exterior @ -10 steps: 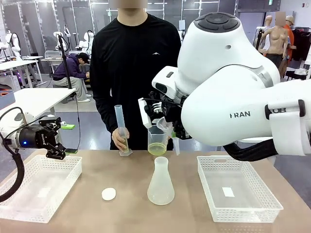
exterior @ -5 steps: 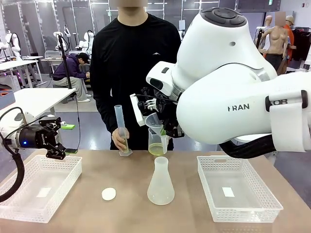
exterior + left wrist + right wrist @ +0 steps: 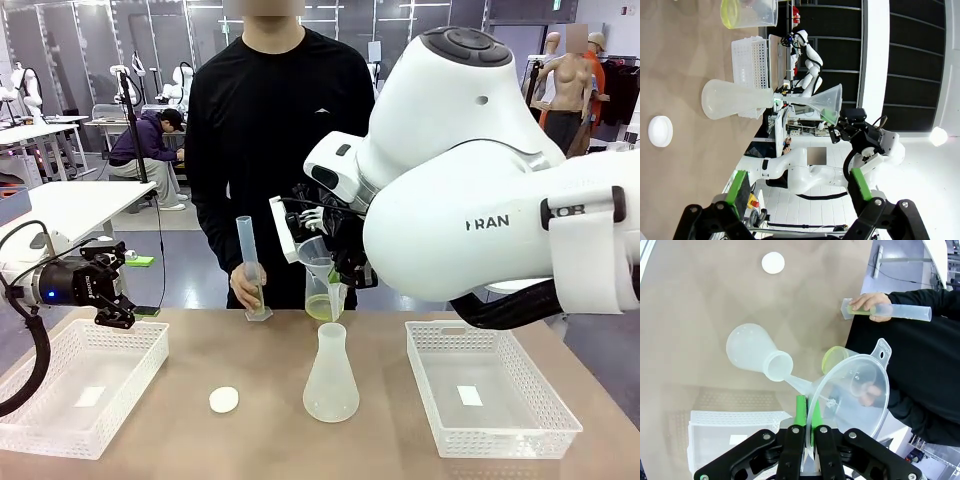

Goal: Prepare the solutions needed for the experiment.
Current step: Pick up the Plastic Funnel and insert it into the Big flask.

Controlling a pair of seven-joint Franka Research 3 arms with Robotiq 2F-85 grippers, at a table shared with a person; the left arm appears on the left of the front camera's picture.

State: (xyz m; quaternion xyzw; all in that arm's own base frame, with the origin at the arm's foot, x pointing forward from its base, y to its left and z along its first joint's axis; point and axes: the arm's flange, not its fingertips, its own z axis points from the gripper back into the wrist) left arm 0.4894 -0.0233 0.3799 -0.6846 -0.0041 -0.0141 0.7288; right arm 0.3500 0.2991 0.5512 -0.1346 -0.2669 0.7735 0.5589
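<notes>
Solutions lie shallow, pale yellow-green, in beaker.

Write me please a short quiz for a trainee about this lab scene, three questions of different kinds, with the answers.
1. Multiple choice: what does the right gripper hold?
A. a pipette
B. a clear funnel
C. a spoon
2. True or false: the Erlenmeyer flask lies on its side on the table.
3. Short answer: which gripper is open?

Key
1. B. The gripper is shut on the funnel's rim.
2. False. The flask stands upright, below the funnel.
3. The left gripper.
</notes>
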